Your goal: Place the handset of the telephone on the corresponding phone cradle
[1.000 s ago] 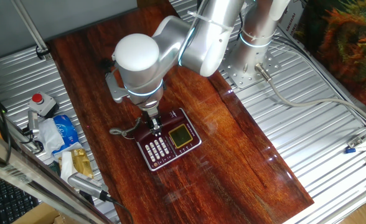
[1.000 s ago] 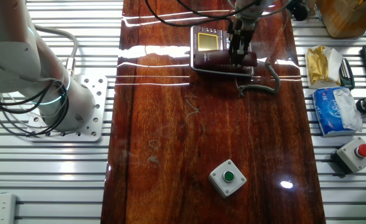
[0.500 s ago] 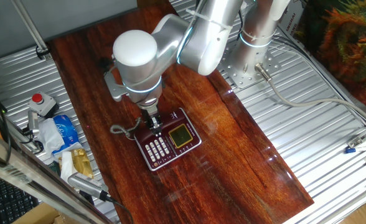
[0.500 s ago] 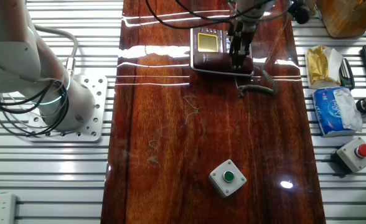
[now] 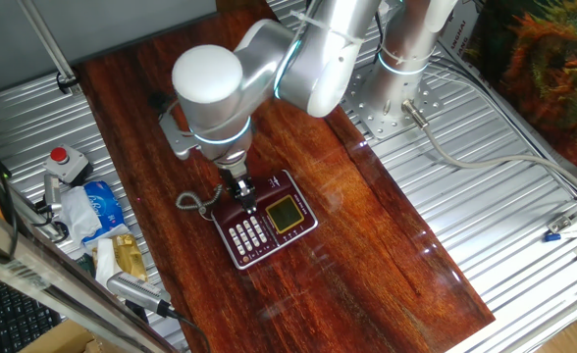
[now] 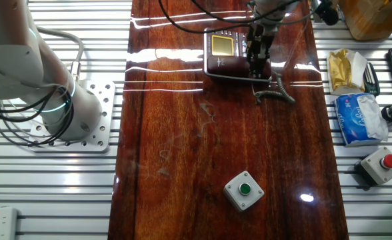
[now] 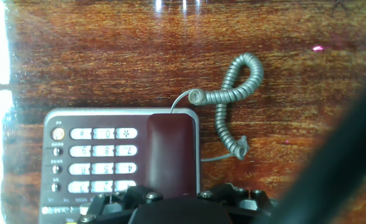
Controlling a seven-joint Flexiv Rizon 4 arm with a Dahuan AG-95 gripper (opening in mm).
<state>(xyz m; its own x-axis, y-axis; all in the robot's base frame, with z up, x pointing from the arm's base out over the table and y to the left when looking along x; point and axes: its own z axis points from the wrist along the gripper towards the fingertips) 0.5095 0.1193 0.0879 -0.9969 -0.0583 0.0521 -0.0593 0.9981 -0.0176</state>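
Note:
The maroon telephone [image 5: 274, 224] sits on the wooden table, with white keypad [image 7: 102, 158] and yellow-green display [image 5: 285, 213]. The maroon handset [image 7: 170, 152] lies along the phone cradle strip beside the keypad, in line with the base. My gripper [image 7: 173, 198] points straight down over it, jaws open. From the fixed views the gripper [image 5: 241, 191] [image 6: 257, 55] hides part of the handset. The grey curly cord [image 7: 233, 93] trails onto the table beside the phone [image 6: 279, 91].
A green push-button box [image 6: 243, 190] stands at the near middle of the table. Off the table's side lie a red emergency button [image 6: 381, 162], a blue tissue pack [image 6: 356, 117] and a yellow packet [image 6: 346, 70]. The arm's base [image 6: 83, 117] is on the other side.
The gripper has opened and risen slightly over the handset. The curly cord lies about where it did.

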